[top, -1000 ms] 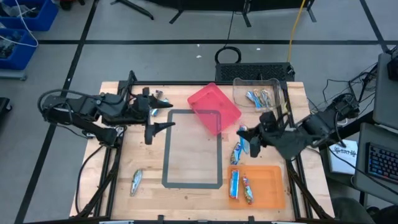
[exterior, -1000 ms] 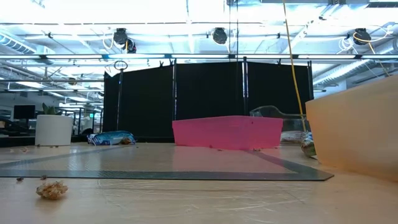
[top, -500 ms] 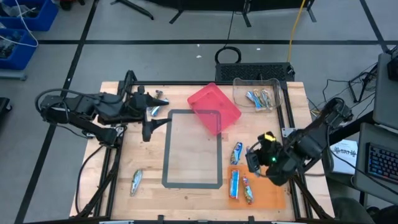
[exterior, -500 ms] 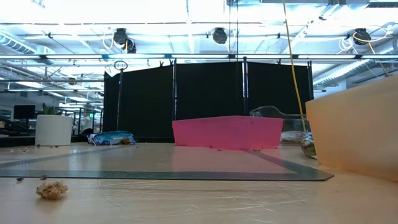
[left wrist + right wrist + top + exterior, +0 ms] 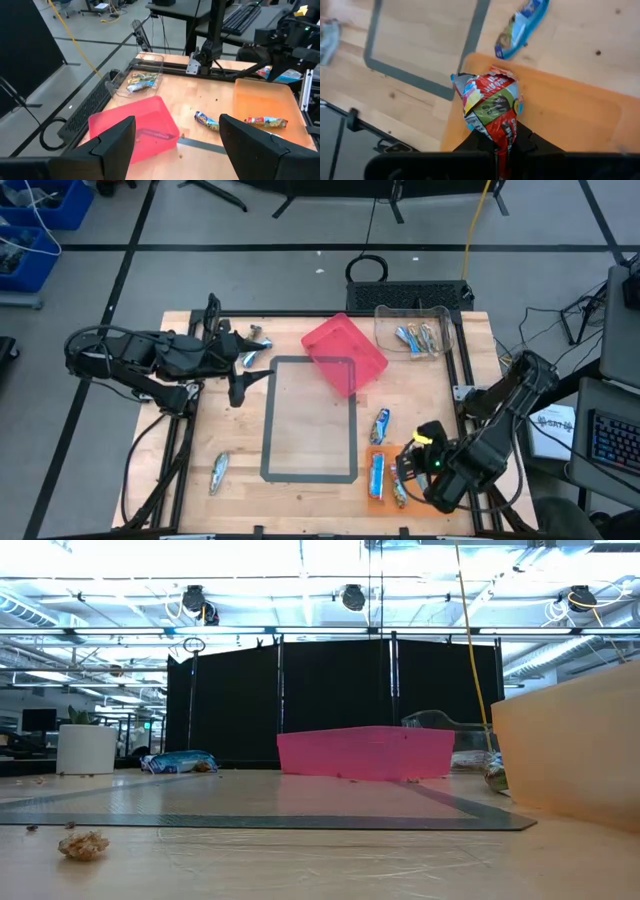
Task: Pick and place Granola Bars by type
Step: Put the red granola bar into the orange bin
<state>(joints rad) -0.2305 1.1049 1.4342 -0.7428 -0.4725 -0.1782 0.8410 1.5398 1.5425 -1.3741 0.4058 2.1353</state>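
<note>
From above, the left pincer [image 5: 247,370] hovers over the far left part of the wooden tabletop [image 5: 240,450], its two dark fingers standing apart with nothing between them. A blue and silver bar [image 5: 250,359] lies just beside it, with another small silvery item [image 5: 260,335] a little farther back. The right pincer [image 5: 408,465] hangs above the orange tray [image 5: 445,480] at the near right, clamped on a red-wrapped bar. In that tray lie a blue bar [image 5: 377,476] and a red one [image 5: 399,496]. A blue bar [image 5: 381,424] rests on the wood just beyond the tray. The pink tray [image 5: 345,352] sits tilted at the far middle, overlapping the grey-framed mat [image 5: 271,420]. The clear bin [image 5: 415,315] at the far right holds several bars [image 5: 418,338]. One more bar [image 5: 219,471] lies alone at the near left.

At tabletop level, the pink tray [image 5: 364,753] stands in the middle distance, an orange wall [image 5: 570,750] fills the right, and a blue wrapper [image 5: 178,762] lies far left. A crumb [image 5: 84,844] sits near the camera.

The left wrist view shows both dark fingers [image 5: 114,142] spread wide, with the pink tray [image 5: 135,127], the clear bin [image 5: 142,75] and the orange tray [image 5: 265,102] beyond them.

The right wrist view shows the red-wrapped bar [image 5: 492,107] pinched between closed fingers above the orange tray [image 5: 560,120], with a blue bar [image 5: 520,27] on the wood beyond.
</note>
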